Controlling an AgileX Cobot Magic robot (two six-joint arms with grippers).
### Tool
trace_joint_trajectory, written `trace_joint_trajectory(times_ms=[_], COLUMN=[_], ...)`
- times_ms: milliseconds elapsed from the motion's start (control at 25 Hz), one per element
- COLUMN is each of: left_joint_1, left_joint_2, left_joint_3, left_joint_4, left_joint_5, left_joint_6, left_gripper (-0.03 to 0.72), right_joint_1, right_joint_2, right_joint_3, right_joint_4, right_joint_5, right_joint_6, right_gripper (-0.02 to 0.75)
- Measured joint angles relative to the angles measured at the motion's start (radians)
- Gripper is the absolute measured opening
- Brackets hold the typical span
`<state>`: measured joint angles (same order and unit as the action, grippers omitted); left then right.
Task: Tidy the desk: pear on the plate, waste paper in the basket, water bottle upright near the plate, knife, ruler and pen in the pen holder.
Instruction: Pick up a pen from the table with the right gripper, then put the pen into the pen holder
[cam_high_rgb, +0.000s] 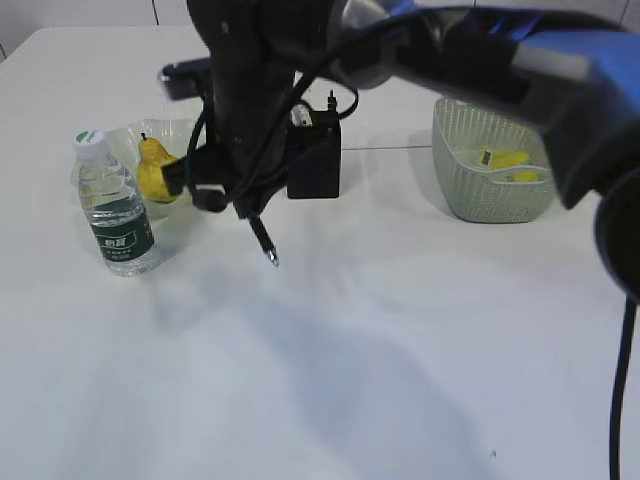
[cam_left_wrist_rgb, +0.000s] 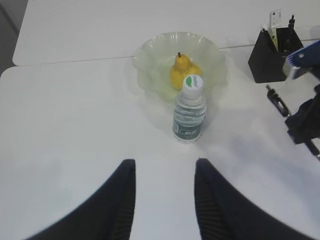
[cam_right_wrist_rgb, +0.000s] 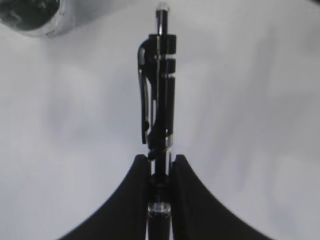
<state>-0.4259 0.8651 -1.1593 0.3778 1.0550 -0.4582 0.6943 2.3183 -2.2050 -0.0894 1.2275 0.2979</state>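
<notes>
Clamped between the two dark fingers of the right gripper (cam_right_wrist_rgb: 160, 172) is a black pen (cam_right_wrist_rgb: 159, 100), its clip end pointing away from the wrist camera. From the exterior view that pen (cam_high_rgb: 263, 241) hangs tilted, tip down, just above the desk (cam_high_rgb: 380, 380), in front of the pen holder (cam_high_rgb: 314, 160), which stands toward the far edge near the middle. The right arm reaches across the middle of the desk to get there.

Left gripper (cam_left_wrist_rgb: 164, 200) hovers with its jaws apart and nothing between them, above the bare desk on the near side of the water bottle (cam_left_wrist_rgb: 189, 114).

That bottle stands upright, white cap on top, toward the far left corner of the desk, just in front of the plate (cam_left_wrist_rgb: 150, 65). On the plate sits the pear (cam_left_wrist_rgb: 182, 74), stem up.

A clear ruler (cam_left_wrist_rgb: 274, 26) stands in the pen holder, along with another dark item I cannot identify.

Toward the far right edge is the basket (cam_high_rgb: 480, 190), well apart from the holder, with the waste paper (cam_high_rgb: 505, 160) lying inside it, yellow showing through the open top.
</notes>
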Motion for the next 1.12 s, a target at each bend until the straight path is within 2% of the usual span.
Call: trace_joint_trajectory(times_ms=[240, 560, 760, 840, 960, 1120], left_joint_1=[0.000, 0.000, 0.000, 0.000, 0.000, 0.000], left_joint_2=[0.000, 0.000, 0.000, 0.000, 0.000, 0.000], left_joint_3=[0.000, 0.000, 0.000, 0.000, 0.000, 0.000], left_joint_4=[0.000, 0.000, 0.000, 0.000, 0.000, 0.000], left_joint_5=[0.000, -0.008, -0.015, -0.028, -0.053, -0.102], left_joint_6=[0.000, 0.000, 0.000, 0.000, 0.000, 0.000], left_gripper=[0.274, 0.274, 0.274, 0.274, 0.274, 0.274], right_joint_1=[0.000, 0.000, 0.000, -0.007, -0.034, -0.102], right_joint_2=[-0.180, -0.426, -0.529, -0.543, -0.545, -0.545], right_joint_3=[0.000, 0.000, -0.001, -0.003, 0.002, 0.068], right_joint_4=[-0.091, -0.128, -0.246, -0.296, -0.311, -0.313], right_joint_5=[0.014, 0.028, 0.025, -0.005, -0.082, -0.266], right_joint_6=[-0.050, -0.161, -0.206, -0.208, -0.213, -0.213], right_gripper=[0.088, 0.088, 0.087, 0.087, 0.087, 0.087])
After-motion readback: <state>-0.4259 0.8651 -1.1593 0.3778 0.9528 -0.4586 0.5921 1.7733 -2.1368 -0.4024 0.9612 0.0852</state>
